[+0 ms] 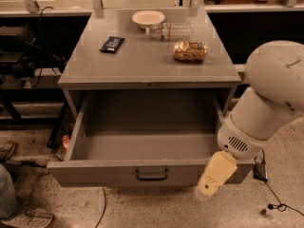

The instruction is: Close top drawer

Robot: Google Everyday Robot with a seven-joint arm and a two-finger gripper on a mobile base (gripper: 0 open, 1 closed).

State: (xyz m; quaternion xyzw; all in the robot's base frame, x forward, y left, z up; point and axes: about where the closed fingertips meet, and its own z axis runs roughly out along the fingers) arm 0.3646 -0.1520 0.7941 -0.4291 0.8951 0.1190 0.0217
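Observation:
The top drawer (142,146) is a wide grey metal drawer, pulled far out of the grey cabinet, and its deep tray is empty. Its flat front panel (95,174) has one small dark bail handle (152,175) at the centre. My gripper (210,183), a cream-coloured piece at the end of the big white arm (270,99), hangs in front of the right end of the front panel. It is to the right of the handle and low, near the panel's bottom edge. Whether it touches the panel I cannot tell.
On the cabinet top (142,61) lie a white bowl (148,18), a clear bottle (171,31), a snack bag (190,51) and a dark flat packet (112,44). Black frames and cables stand at the left (23,70). A shoe (7,150) and cables (273,205) are on the speckled floor.

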